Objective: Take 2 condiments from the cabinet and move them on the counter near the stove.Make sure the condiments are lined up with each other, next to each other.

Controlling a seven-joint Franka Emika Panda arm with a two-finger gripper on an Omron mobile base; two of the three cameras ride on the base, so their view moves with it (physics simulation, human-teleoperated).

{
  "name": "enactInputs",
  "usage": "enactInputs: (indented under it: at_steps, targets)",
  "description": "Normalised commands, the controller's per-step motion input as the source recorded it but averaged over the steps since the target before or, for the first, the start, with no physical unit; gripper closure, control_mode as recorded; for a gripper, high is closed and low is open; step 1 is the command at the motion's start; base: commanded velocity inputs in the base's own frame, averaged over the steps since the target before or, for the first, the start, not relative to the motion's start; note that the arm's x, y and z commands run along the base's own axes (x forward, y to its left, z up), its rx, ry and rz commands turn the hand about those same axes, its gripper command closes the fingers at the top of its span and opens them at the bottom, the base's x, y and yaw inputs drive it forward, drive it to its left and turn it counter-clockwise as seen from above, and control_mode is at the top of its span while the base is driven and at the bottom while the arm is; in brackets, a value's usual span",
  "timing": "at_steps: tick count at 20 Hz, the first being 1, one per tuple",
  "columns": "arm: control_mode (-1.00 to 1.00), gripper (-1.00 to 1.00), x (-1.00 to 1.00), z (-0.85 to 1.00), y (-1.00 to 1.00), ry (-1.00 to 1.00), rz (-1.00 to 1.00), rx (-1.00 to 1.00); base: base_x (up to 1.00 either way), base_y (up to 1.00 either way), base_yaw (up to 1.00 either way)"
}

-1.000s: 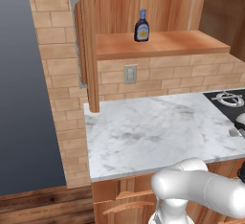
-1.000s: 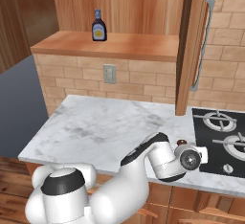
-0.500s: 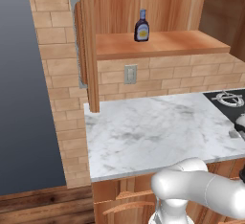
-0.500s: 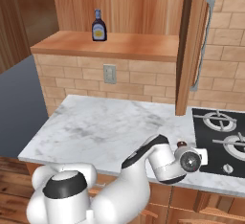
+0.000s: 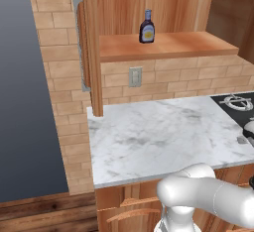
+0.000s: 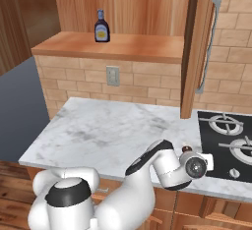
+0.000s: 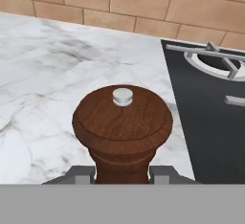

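Hardly anything has changed in the last second: the arm has only sunk a tiny bit toward the bench, and the pincer (image 7: 122, 173) is just as tight as it was. It is clenched on the brown bottle (image 7: 122, 132), the short wooden one with a little silver knob on top. The two dark tips hug its neck from both sides. The brown bottle is over the front part of the white bench (image 7: 52, 74), just beside the black stove. I cannot tell if its bottom is touching the bench yet, because the lower part is hidden. The blue-capped bottle (image 5: 147, 28) has not moved at all. It stands upright on the shelf (image 5: 188, 45) of the cabinet, far from the pincer. So I think the first bottle is about to be put down near the stove. The second one is not fetched yet, and it must end up right next to the first, in a line.
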Motion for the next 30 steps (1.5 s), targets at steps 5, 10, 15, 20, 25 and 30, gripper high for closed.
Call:
enactInputs:
  at_steps: [5, 10, 15, 20, 25, 30]
  targets:
    - [-1.0, -1.0, 0.0, -0.03, 0.0, 0.0, 0.0, 0.0, 0.0, 0.0, 0.0]
    - [-1.0, -1.0, 0.0, -0.03, -0.01, 0.0, 0.0, 0.0, 0.0, 0.0, 0.0]
    - [-1.0, -1.0, 0.0, -0.01, -0.05, 0.0, 0.0, 0.0, 0.0, 0.0, 0.0]
    - [-1.0, -1.0, -0.05, 0.05, -0.09, -0.01, 0.0, 0.0, 0.0, 0.0, 0.0]
    - [-1.0, -1.0, -0.26, 0.24, 0.01, 0.0, 0.0, 0.0, 0.0, 0.0, 0.0]
    - [-1.0, -1.0, -0.18, 0.42, 0.29, 0.01, 0.0, 0.0, 0.0, 0.0, 0.0]
